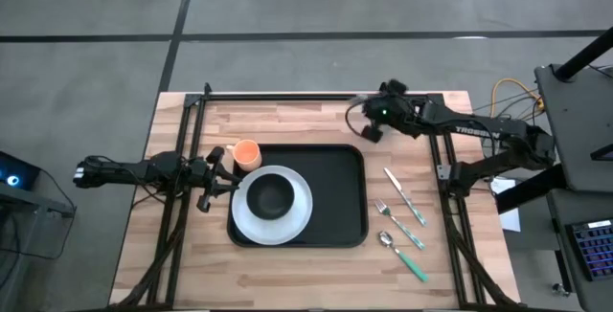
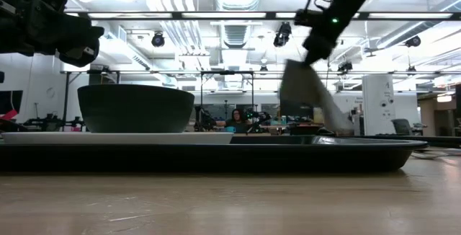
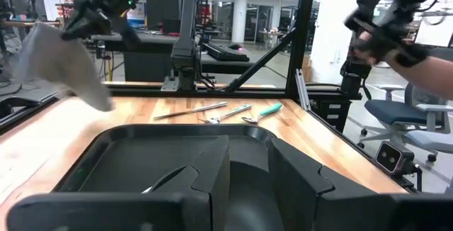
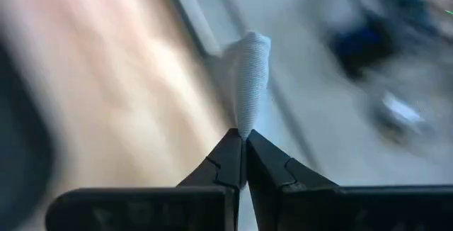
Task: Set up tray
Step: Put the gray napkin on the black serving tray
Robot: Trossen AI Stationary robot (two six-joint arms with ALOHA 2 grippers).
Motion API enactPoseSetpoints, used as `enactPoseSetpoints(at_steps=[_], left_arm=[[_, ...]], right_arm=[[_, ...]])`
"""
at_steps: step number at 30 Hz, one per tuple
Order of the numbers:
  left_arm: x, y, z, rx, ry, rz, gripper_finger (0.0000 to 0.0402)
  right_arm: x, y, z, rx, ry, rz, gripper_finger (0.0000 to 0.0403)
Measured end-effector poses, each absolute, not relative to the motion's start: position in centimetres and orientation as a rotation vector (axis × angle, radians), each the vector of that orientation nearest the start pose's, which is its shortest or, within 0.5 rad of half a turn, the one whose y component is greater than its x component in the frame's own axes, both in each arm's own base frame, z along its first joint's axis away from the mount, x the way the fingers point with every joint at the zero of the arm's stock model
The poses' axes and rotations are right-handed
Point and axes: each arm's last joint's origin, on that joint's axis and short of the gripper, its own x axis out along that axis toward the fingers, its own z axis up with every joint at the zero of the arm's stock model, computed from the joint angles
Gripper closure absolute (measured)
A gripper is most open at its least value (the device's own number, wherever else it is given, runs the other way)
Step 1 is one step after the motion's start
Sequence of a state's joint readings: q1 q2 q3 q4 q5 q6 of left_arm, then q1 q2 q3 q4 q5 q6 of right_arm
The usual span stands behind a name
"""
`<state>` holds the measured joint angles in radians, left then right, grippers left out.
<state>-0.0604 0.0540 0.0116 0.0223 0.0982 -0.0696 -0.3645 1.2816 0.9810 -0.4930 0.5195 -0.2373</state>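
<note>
The black tray [image 1: 335,192] lies mid-table and carries a white plate [image 1: 297,218] with a black bowl [image 1: 271,197] on its left half. A pale grey napkin [image 2: 311,94] hangs from my right gripper [image 1: 372,125], which is shut on it above the table's far edge, beyond the tray's far right corner. In the left wrist view the napkin [image 3: 60,64] also shows. My left gripper [image 1: 215,176] waits open just left of the plate, touching nothing. My right gripper pinches the napkin between its two shut fingers [image 4: 230,153], at a narrow bunched end [image 4: 246,121] of the cloth. The napkin hangs slack below the gripper, slanting down toward the table; whether its lower corner [image 2: 338,125] touches the wood I cannot tell.
An orange cup [image 1: 246,154] stands at the tray's far left corner, close to my left gripper. A knife [image 1: 404,195], a fork [image 1: 397,224] and a spoon [image 1: 402,256] with teal handles lie right of the tray. Bare wood shows along the near edge.
</note>
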Motion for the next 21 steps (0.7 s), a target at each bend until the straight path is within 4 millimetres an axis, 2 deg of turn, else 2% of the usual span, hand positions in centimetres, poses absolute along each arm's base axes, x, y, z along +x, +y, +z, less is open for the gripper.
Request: enactPoseSetpoints(at_steps=[3,6,10,13,17,21], left_arm=[[10.0,-0.9,16.5,-0.07,0.025,-0.157,0.0322],[10.0,-0.9,16.5,-0.07,0.025,-0.157,0.0322],[10.0,-0.9,16.5,-0.07,0.025,-0.158,0.0322],[10.0,-0.9,16.5,-0.069,0.025,-0.158,0.0322],[10.0,-0.9,16.5,-0.07,0.028,-0.157,0.0322],[10.0,-0.9,16.5,-0.07,0.03,-0.157,0.0322]], right_arm=[[25.9,-10.4,26.7,-0.207,0.806,-0.387,0.0395],[27.6,-9.2,24.7,-0.15,0.814,-0.108,0.0395],[28.8,-7.5,21.7,-0.127,0.962,-0.013,0.0395],[29.3,-6.8,20.1,-0.105,1.043,-0.019,0.0395],[29.6,-6.5,19.2,-0.09,1.075,-0.046,0.0395],[29.7,-5.7,19.5,-0.077,1.06,-0.041,0.0395]])
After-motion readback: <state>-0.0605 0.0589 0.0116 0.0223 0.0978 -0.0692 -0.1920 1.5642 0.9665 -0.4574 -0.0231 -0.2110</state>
